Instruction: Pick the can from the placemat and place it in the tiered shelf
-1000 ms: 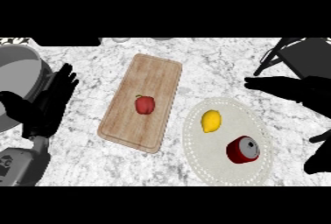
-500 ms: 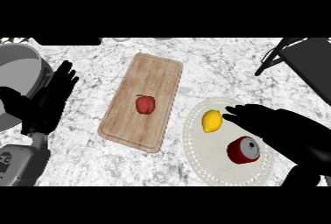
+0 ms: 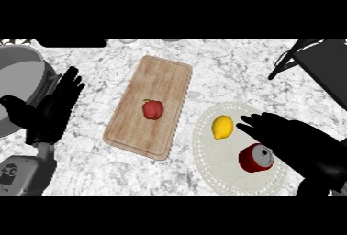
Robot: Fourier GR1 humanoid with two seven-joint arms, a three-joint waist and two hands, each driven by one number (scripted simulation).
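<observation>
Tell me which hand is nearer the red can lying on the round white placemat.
Right. The right hand hovers directly above and beside the red can, fingers open. The left hand rests open across the counter, beyond the wooden cutting board.

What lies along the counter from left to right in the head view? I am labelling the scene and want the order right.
Grey pot → left hand → wooden cutting board with a red bell pepper on it → lemon → red can, both on the round placemat.
</observation>
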